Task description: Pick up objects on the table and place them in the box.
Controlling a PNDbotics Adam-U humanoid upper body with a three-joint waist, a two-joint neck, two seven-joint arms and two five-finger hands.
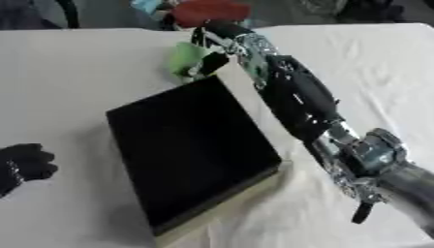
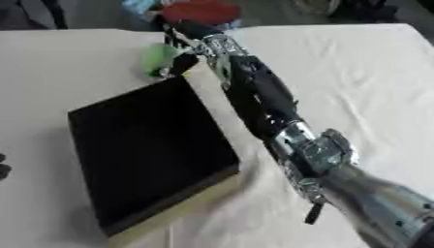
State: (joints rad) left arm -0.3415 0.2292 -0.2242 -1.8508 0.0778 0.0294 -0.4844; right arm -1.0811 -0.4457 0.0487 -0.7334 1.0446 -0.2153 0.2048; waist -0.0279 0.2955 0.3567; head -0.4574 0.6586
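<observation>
The right hand (image 1: 212, 48) is stretched out to the far side of the table (image 1: 76, 72), at about twelve o'clock from the black box (image 1: 191, 150), its fingers curled round a green object (image 1: 184, 59) that sits just past the box's far corner. The box's dark interior shows nothing that can be made out, though the view is blurred there. Over at nine o'clock, the left hand (image 1: 25, 162) rests at the view's edge, fingers open and holding nothing.
</observation>
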